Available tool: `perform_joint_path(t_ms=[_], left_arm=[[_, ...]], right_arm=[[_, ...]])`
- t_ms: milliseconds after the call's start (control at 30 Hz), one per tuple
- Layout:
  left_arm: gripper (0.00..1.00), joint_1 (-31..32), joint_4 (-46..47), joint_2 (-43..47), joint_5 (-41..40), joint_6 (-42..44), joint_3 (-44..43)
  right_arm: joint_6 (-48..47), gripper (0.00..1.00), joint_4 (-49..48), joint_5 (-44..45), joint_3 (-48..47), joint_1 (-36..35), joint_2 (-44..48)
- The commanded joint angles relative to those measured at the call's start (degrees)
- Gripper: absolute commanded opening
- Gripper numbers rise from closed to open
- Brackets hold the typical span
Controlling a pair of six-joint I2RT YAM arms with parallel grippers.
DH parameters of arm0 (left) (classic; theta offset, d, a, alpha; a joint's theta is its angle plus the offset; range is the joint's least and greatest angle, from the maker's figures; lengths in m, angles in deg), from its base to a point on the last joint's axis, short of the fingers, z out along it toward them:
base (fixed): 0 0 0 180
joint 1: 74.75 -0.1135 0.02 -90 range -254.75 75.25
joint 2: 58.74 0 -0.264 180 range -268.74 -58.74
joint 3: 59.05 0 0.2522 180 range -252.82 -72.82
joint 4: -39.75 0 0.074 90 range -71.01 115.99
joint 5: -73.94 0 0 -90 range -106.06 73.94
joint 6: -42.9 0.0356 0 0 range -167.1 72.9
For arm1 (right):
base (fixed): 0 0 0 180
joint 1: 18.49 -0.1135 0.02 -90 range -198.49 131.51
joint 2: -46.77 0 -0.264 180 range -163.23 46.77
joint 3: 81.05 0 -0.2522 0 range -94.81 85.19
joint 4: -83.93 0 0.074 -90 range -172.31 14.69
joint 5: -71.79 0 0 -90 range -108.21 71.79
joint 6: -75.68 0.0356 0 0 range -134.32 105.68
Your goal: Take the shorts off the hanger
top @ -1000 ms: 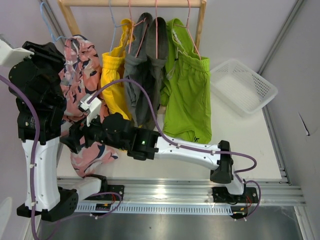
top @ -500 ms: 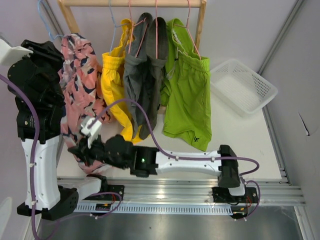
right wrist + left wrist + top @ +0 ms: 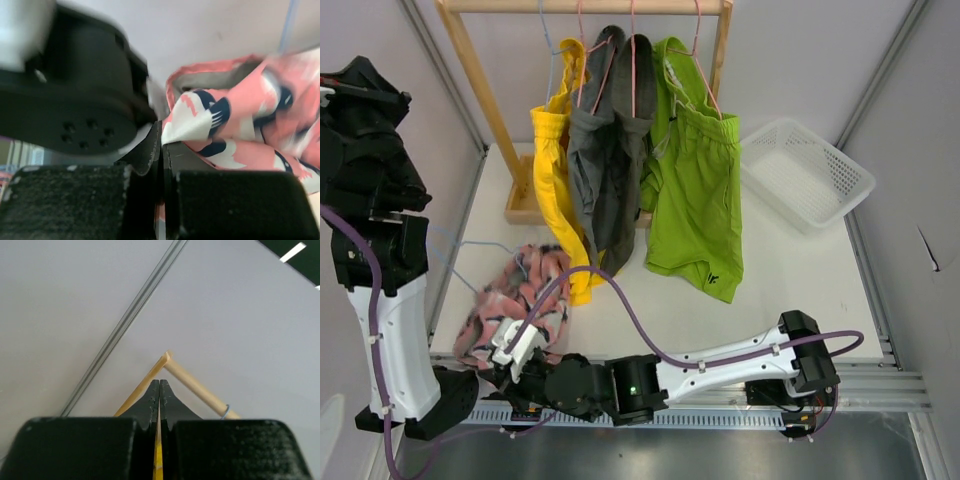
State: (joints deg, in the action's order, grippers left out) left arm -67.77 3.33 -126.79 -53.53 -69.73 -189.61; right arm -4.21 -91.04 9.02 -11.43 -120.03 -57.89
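Note:
The pink patterned shorts [image 3: 520, 295] hang crumpled above the table at the front left. A thin blue wire hanger [image 3: 465, 250] is at their far edge. My right gripper [image 3: 510, 352] is well above the table at the near edge, shut on a fold of the pink shorts [image 3: 235, 125], and fabric shows between the jaws of the right gripper [image 3: 161, 145]. The yellow shorts [image 3: 552, 170], dark grey shorts [image 3: 610, 170] and lime green shorts [image 3: 698, 190] hang from hangers on the wooden rail. My left gripper [image 3: 159, 390] is shut on nothing, raised and pointing at the rack's corner.
The wooden rack's left post [image 3: 485, 100] and its base [image 3: 520, 205] stand just behind the pink shorts. A white basket [image 3: 805, 170] sits at the back right. The left arm [image 3: 370, 190] towers at the left edge. A metal rail [image 3: 720, 385] runs along the near edge.
The pink shorts came down from beside the rack, dragged toward the near edge by my right gripper. The left gripper shut and the left arm drew back.

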Motion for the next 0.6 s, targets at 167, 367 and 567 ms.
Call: perform_joint_path(t_ms=[167, 367, 567], left_arm=[[0.0, -0.48, -6.41, 2.3, 12.94, 2.15, 1.81], [0.0, -0.48, -19.15, 5.56, 20.93, 5.66, 11.49], [0.0, -0.48, -24.1, 10.11, 28.59, 6.37, 27.48]], right_arm=[[2.11, 0.0, -0.5, -5.41, 1.43, 3.7, 0.68], [3.41, 0.0, 5.12, 3.41, 13.15, 6.17, 7.96], [13.53, 0.0, 20.28, 22.32, 31.92, 2.95, 31.15]])
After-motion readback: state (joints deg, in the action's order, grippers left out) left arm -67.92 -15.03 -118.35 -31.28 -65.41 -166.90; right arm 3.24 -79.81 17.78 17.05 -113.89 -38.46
